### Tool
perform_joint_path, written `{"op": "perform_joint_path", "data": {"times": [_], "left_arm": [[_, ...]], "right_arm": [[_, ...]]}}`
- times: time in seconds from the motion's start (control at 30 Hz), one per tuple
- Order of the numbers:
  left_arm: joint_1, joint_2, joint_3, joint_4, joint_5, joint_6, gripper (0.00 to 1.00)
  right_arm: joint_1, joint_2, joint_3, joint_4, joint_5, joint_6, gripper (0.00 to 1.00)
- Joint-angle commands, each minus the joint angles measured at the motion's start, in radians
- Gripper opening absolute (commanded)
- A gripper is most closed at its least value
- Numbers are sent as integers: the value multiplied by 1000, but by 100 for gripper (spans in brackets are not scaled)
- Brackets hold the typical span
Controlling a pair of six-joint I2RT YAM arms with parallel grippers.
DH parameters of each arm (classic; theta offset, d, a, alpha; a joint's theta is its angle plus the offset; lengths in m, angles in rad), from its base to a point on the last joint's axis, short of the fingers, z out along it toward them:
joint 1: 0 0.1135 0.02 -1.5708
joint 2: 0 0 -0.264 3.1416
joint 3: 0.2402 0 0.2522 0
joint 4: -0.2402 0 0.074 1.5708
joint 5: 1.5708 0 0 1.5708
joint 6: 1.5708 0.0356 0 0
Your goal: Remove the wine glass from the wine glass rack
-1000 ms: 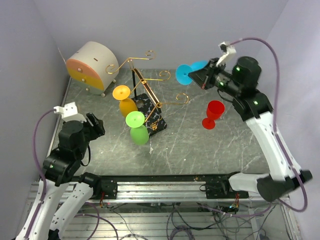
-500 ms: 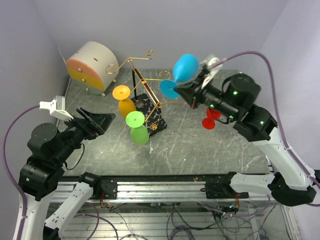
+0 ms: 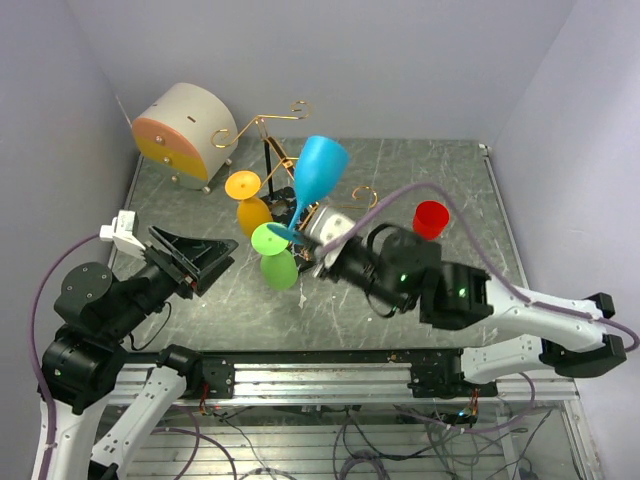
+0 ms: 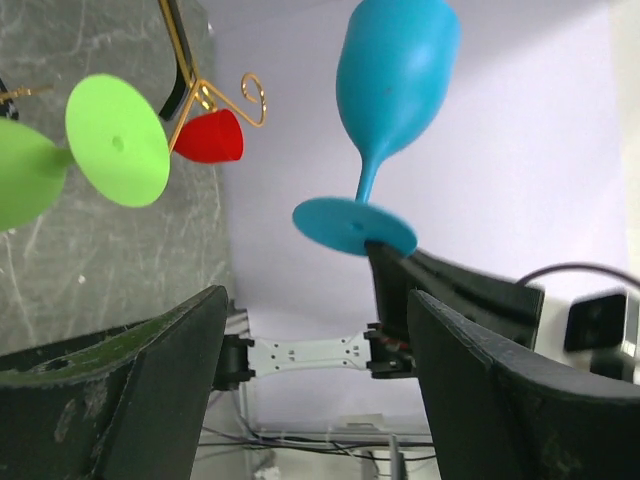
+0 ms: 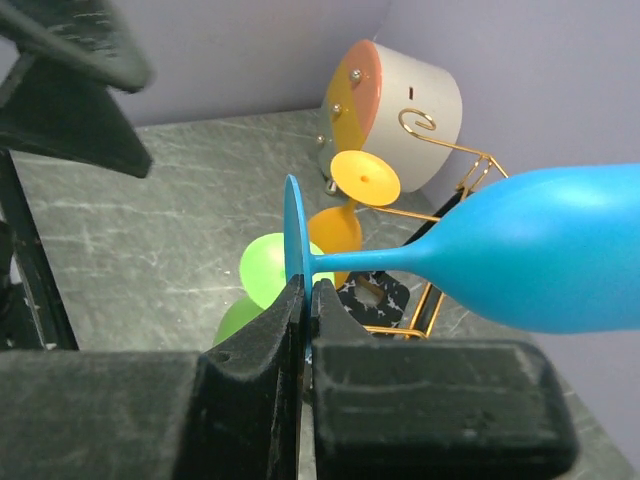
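My right gripper [image 3: 297, 243] is shut on the foot of the blue wine glass [image 3: 320, 170], which hangs in the air off the wine glass rack [image 3: 268, 152]. In the right wrist view the fingers [image 5: 270, 330] pinch the thin edge of the foot of the blue glass [image 5: 540, 255]. My left gripper [image 3: 205, 255] is open and empty, just left of the glass. In its own view the blue glass [image 4: 395, 70] floats above its spread jaws. An orange glass [image 3: 250, 200] and a green glass [image 3: 275, 255] hang from the gold arms.
A red glass [image 3: 431, 218] stands on the grey table at the right. The round beige-and-orange drawer box [image 3: 185, 125] sits at the back left. The rack's black marble base [image 3: 280, 198] is partly hidden behind the blue glass and my right arm.
My right arm has carried the blue glass from the back right across to the left, over the rack's front. My left gripper has lifted, turned toward it and opened wider.
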Motion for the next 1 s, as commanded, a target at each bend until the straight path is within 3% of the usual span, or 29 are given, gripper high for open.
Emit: {"op": "perform_joint_path", "data": {"times": [0.0,0.3,0.7,0.73,0.93,0.97], "left_arm": [[4,-24,-46,53,78,-148,83],[4,-40,-74,68,104,-196,83],[4,-57,-141,114,142,-218,77],[4,-62,-145,114,140,-213,73],[4,-84,-167,160,128,-176,23],[4,-89,-173,174,126,-173,18]], "right_arm": [[129,3,-100,252,233,-203,0],[238,98,-186,461,330,-352,0],[317,229,-170,547,339,-463,0],[325,233,-173,553,341,-469,0],[359,219,-202,562,369,-469,0],[364,216,-202,552,377,-462,0]]}}
